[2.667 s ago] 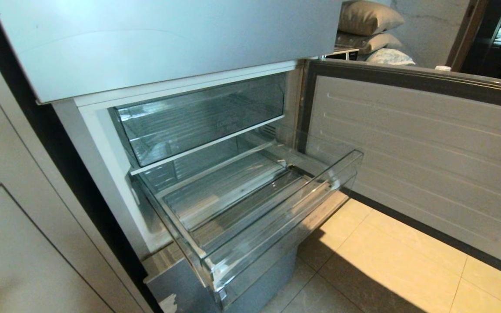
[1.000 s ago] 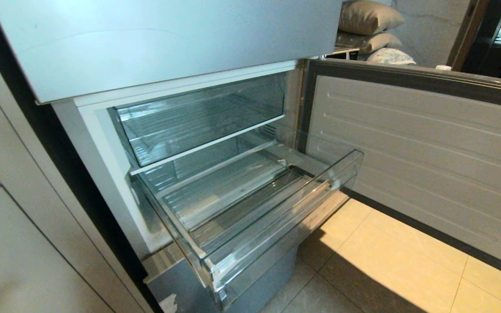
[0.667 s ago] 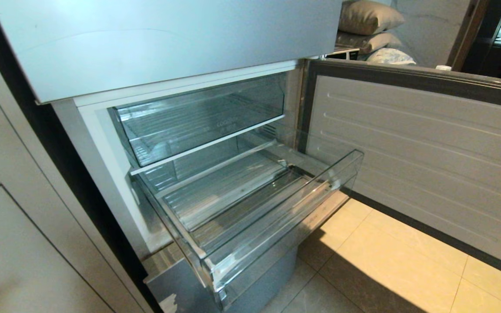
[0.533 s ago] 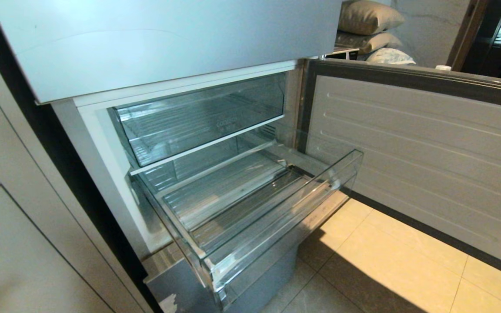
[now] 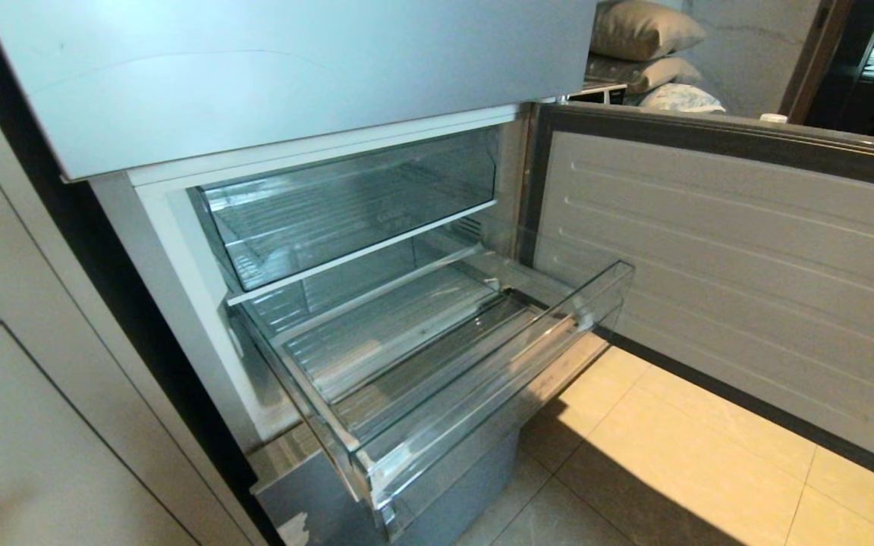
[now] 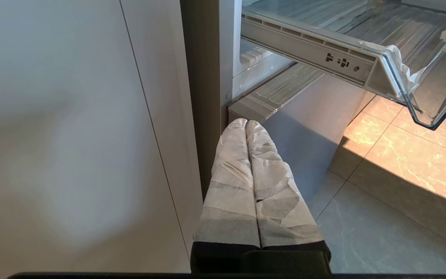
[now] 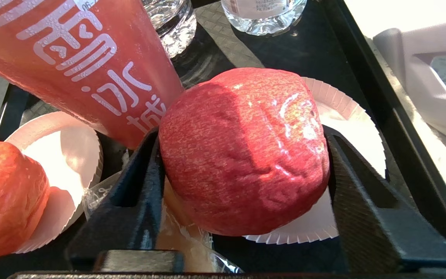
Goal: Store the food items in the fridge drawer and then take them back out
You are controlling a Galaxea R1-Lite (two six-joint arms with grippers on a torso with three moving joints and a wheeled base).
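My right gripper [image 7: 242, 162] is clasped on the red apple [image 7: 246, 151], both fingers against its sides, where a second ago they stood wide; I judge pickup is under way, storage pending. The apple sits on a white paper liner [image 7: 356, 128] in a black tray [image 7: 366, 66], a red bottle [image 7: 87, 62] touching it. My left gripper [image 6: 252, 162] hangs clenched and idle. Farther off, the fridge drawer [image 5: 482, 379] stands pulled out, empty, above tiled floor [image 5: 695, 462].
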